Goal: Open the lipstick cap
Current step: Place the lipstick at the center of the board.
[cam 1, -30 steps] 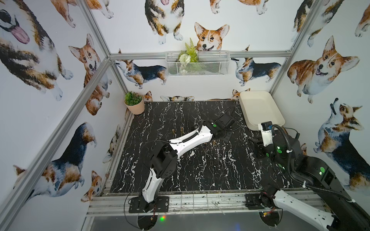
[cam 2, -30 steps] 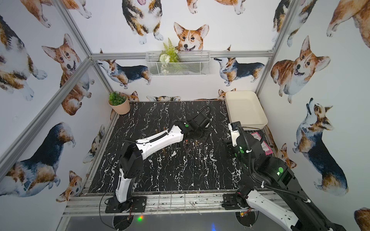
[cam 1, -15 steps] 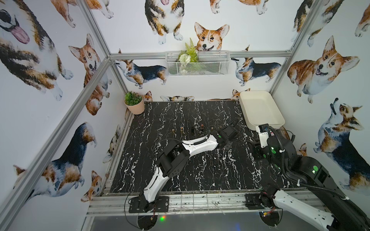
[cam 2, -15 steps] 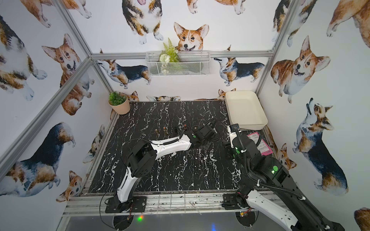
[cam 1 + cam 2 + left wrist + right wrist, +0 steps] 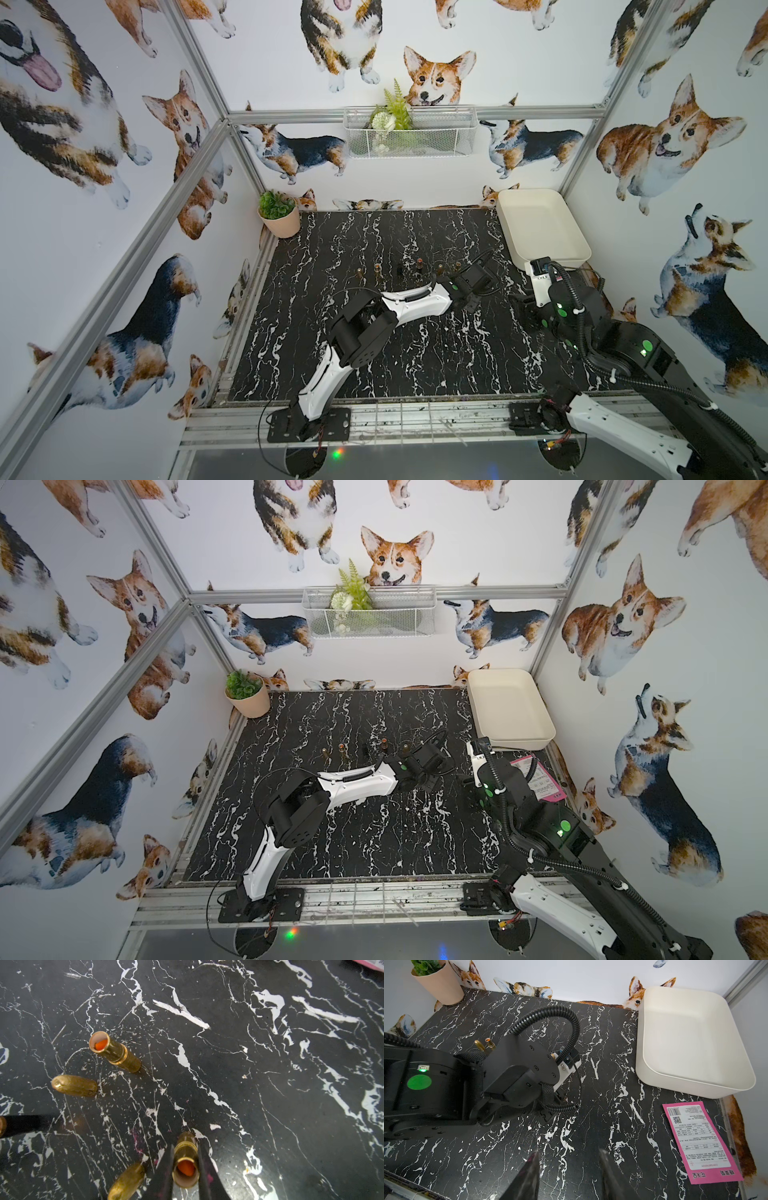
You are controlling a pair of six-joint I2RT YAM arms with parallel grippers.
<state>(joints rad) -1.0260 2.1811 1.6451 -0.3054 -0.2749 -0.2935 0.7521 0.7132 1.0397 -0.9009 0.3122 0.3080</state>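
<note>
On the robot's left side, the left pincer (image 5: 185, 1146) is clamped narrow around a gold lipstick (image 5: 185, 1169) standing upright on the black marble worktop (image 5: 270, 1084). The lipstick's top is bare, with the orange stick showing. A gold cap (image 5: 127, 1182) stands just beside it, outside the pincer. The cap looks already off, so I judge only letting go is left. A second uncapped lipstick (image 5: 115, 1052) and second cap (image 5: 74, 1085) stand nearby. Further right, the right pincer (image 5: 569, 1169) hangs partly open and empty, well apart from the lipstick.
</note>
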